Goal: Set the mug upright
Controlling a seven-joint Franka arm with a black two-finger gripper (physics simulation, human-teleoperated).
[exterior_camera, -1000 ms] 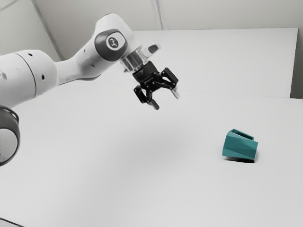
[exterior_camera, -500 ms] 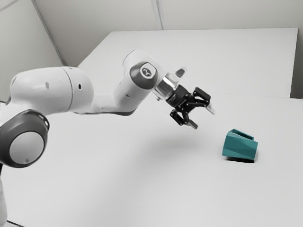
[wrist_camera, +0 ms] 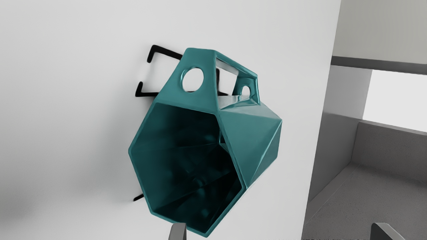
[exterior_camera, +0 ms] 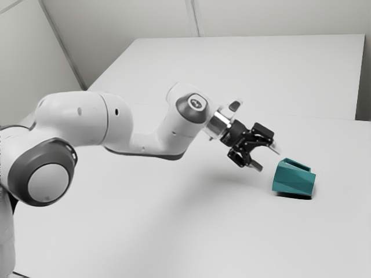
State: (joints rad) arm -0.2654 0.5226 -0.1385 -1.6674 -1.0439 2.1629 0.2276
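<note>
In the exterior view my gripper (exterior_camera: pixel 266 159) stands open, just left of the teal faceted mug (exterior_camera: pixel 294 178) and slightly above it. The mug lies on its side on the table. Seen in the wrist view, the mug (wrist_camera: pixel 252 140) has its hollow mouth facing my hand and its angular handle with a round hole rising from one side. My gripper (wrist_camera: pixel 278 231) has its fingertips wide apart there; one tip overlaps the mug's rim in the picture, and nothing is held between them. Whether that tip touches the rim, I cannot tell.
The white table (exterior_camera: pixel 174 220) extends around the mug. In the wrist view, the table's edge runs past the mug's far side, with a grey recessed structure (wrist_camera: pixel 373 186) beyond it. Black angular marks (wrist_camera: pixel 166 51) show beside the mug on the table.
My arm has reached toward the exterior view's right and lowered, bringing the open gripper from well away to close beside the mug. The mug has stayed where it was.
</note>
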